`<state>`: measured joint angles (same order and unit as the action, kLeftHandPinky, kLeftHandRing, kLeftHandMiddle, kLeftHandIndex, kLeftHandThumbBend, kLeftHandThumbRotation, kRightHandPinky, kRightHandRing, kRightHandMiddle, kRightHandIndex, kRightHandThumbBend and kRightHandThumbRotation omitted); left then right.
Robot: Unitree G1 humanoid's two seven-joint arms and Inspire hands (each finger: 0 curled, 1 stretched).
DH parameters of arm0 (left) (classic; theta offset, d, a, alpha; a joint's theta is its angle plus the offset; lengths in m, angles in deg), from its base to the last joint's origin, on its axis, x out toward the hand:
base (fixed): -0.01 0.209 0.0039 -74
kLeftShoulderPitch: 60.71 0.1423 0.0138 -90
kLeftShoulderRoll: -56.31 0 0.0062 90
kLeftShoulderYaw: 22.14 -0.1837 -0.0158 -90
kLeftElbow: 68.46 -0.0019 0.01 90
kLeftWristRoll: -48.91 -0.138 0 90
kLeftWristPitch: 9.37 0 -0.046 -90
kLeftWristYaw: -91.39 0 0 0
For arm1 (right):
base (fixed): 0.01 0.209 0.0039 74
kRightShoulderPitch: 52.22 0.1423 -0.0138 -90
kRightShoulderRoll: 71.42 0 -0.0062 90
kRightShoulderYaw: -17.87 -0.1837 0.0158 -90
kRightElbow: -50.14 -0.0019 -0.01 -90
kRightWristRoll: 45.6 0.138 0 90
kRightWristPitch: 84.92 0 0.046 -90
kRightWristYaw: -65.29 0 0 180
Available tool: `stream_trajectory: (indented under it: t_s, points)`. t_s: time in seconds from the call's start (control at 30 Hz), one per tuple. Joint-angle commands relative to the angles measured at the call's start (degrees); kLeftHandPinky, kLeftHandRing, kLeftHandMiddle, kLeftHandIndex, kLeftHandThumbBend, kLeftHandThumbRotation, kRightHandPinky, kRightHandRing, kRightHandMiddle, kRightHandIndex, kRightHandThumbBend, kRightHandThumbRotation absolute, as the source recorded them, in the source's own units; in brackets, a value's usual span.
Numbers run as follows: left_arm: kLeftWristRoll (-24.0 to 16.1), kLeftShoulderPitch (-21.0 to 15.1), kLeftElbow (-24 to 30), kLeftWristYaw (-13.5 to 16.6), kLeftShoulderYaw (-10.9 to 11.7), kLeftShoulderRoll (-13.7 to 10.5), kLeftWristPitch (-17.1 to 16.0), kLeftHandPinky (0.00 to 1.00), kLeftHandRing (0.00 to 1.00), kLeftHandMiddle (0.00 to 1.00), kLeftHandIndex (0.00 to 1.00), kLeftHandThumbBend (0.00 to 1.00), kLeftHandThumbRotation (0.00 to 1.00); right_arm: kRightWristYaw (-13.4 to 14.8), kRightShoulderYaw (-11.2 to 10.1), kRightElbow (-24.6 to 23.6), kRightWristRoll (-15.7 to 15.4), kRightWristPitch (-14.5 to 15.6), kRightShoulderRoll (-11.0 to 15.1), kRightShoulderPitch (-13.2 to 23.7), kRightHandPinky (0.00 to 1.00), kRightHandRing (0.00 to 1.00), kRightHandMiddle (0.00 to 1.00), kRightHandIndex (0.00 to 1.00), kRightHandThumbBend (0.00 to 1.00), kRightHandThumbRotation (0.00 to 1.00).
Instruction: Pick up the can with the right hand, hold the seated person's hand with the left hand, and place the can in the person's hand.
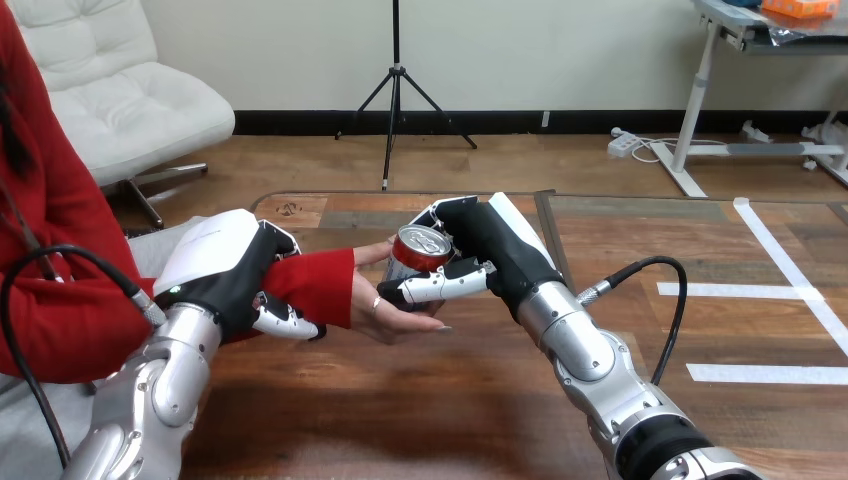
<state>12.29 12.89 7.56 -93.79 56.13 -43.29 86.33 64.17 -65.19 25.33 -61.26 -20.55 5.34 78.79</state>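
Both gripped: left hand (pixel 225 270) the person's wrist (pixel 322 285), right hand (pixel 480 250) the can (pixel 420 250) at its three o'clock, over the person's hand (pixel 395 312); next, release.

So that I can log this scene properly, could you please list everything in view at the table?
can: one, red with a silver top, gripped in the right hand just over the person's palm; contact with the palm unclear
table: one, brown wood, under everything
tape strips: three, white, on the table's right part
person's hand: one, red sleeve, palm up below the can
left hand: one, black and white, curled round the person's wrist over the sleeve
right hand: one, black and white, curled round the can
forearms: two, silver, entering from the bottom edge
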Motion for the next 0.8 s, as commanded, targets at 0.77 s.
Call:
stream_trajectory:
  t_s: [0.77]
  points:
    - [0.6, -11.1, 3.9, 3.7, 0.7, 4.2, 0.1, 0.19, 0.26, 0.35, 0.37, 0.69, 0.0, -0.4, 0.3, -9.0, 0.8, -0.7, -1.2, 8.1, 0.31, 0.36, 0.41, 0.43, 0.82, 0.0]
